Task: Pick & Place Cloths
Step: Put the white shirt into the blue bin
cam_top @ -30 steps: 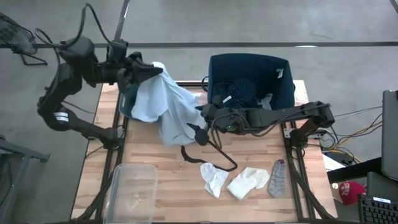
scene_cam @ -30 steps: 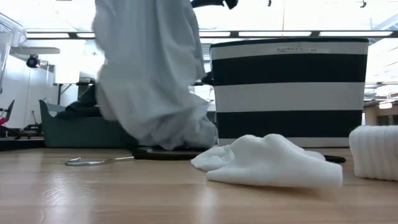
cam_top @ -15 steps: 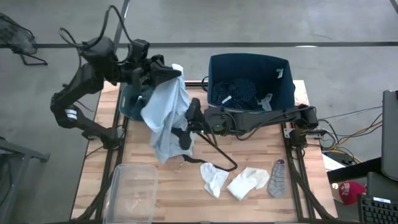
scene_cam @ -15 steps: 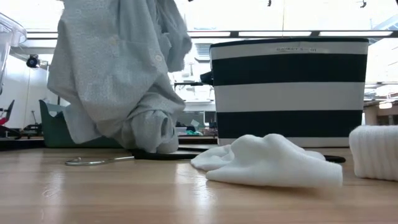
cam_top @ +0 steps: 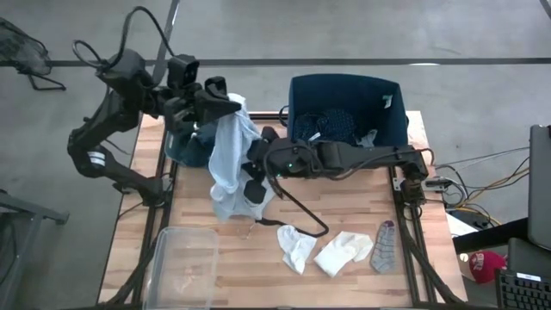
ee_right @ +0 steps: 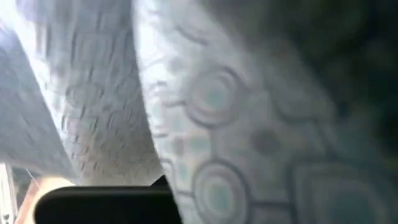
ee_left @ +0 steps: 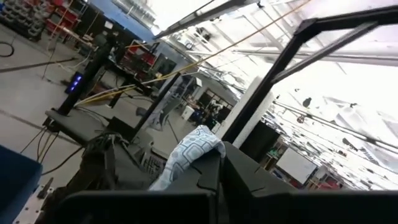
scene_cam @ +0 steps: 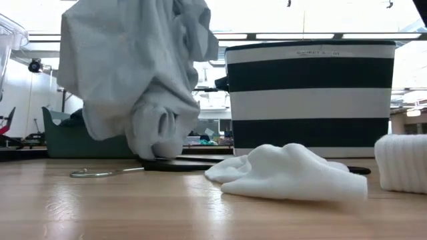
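**Q:** What changed, and who has hold of the cloth?

**A:** Compared with a second ago, the pale blue garment point(cam_top: 228, 155) hangs in a narrower bunch, and the right gripper point(cam_top: 255, 178) has reached further across, away from the navy bin point(cam_top: 346, 90). The left gripper point(cam_top: 225, 102), clamped on the garment's top edge, holds it high, apparently so the cloth hangs clear of the surface point(cam_top: 344, 207). The right gripper is pressed against the lower folds; I cannot tell how far its fingers are open.

**Q:** Where is the garment, and what can be counted?

**A:** It hangs well left of the navy bin, its hem just above the surface. One garment is held. Three socks lie in a row in front of the bin: two white point(cam_top: 295, 246) point(cam_top: 344, 251), one grey point(cam_top: 384, 245). Dark dotted cloth point(cam_top: 337, 125) sits inside that bin. One black hanger point(cam_top: 297, 211) lies between garment and socks.
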